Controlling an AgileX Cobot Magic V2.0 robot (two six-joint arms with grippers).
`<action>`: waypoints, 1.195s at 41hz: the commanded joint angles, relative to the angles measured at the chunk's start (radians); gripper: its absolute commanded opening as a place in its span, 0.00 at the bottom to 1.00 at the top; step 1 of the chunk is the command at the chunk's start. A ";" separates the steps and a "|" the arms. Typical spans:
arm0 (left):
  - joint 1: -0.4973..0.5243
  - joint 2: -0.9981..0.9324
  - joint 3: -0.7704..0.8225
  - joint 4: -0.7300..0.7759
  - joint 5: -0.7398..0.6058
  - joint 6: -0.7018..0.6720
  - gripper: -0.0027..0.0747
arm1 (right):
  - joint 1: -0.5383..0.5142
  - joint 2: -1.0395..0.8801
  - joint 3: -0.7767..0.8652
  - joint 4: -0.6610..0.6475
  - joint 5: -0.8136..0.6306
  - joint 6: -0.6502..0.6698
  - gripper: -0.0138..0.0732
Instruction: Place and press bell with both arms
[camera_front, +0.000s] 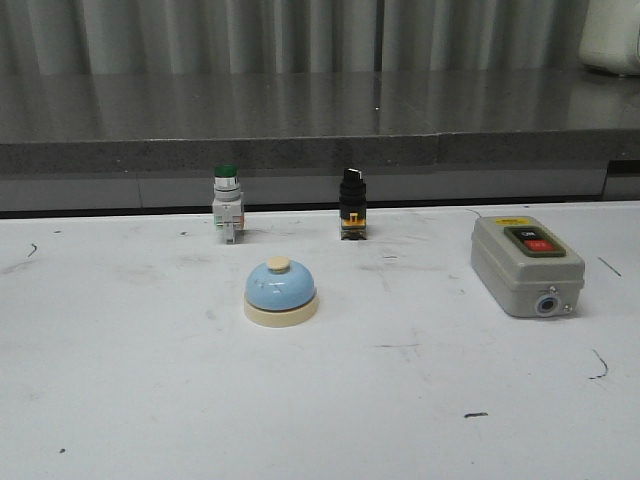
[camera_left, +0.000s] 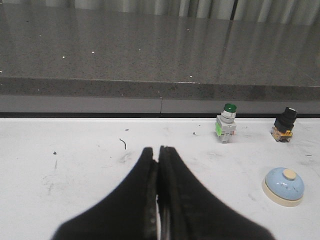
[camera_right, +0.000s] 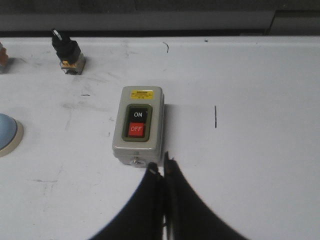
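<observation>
Evidently finished: bell (camera_front: 281, 292) sits placed at centre of the front view on the table (camera_front: 120, 400), left gripper (camera_left: 158, 155) and right gripper (camera_right: 163, 167) both pressed together, holding nothing; placing and pressing are done.

switch box (camera_right: 138, 126), buttons reading ON, OFF

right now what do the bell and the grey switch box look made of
Bell: the light-blue dome looks like painted metal or glossy plastic, given its soft sheen; the cream base and button look plastic. Switch box: matte grey housing, probably moulded plastic, though painted metal is possible.
</observation>
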 joint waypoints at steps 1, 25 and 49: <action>0.002 0.008 -0.025 -0.010 -0.086 -0.001 0.01 | -0.004 -0.173 0.076 0.004 -0.109 0.002 0.08; 0.002 0.008 -0.025 -0.010 -0.086 -0.001 0.01 | -0.004 -0.675 0.255 -0.045 -0.137 0.002 0.08; 0.002 0.008 -0.025 -0.010 -0.086 -0.001 0.01 | -0.004 -0.675 0.255 -0.045 -0.137 0.002 0.08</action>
